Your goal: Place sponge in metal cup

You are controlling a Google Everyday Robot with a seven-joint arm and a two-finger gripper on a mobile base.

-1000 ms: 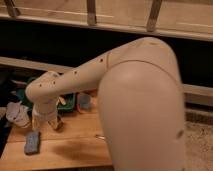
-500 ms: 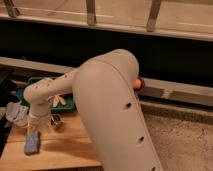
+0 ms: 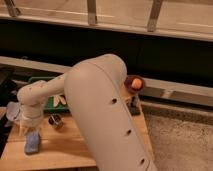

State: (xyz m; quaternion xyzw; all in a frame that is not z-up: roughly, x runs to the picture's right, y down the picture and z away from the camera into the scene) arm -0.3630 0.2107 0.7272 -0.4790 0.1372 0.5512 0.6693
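gripper: positioned low at the left end of the tabletop, pointing downward, directly above and very close to the sponge. whether it touches the sponge cannot be told. how far the gripper is open cannot be told either, and no object is seen lifted in it.

sponge: dull blue, flat, lying on the tabletop near the front left corner, long side running roughly front to back.

metal cup: small, silvery, dark inside, standing on the tabletop just to the right of the gripper and behind the sponge. cup and sponge are near each other but apart; the sponge is not in the cup.

arm: beige, bulky, filling the centre of the view and hiding much of the tabletop's right half.

other items: a whitish translucent cup at the left edge, behind the gripper; a green tray behind the metal cup, partly hidden by the arm; a dark reddish-brown bowl with an orange item in it at the far right, showing past the arm.
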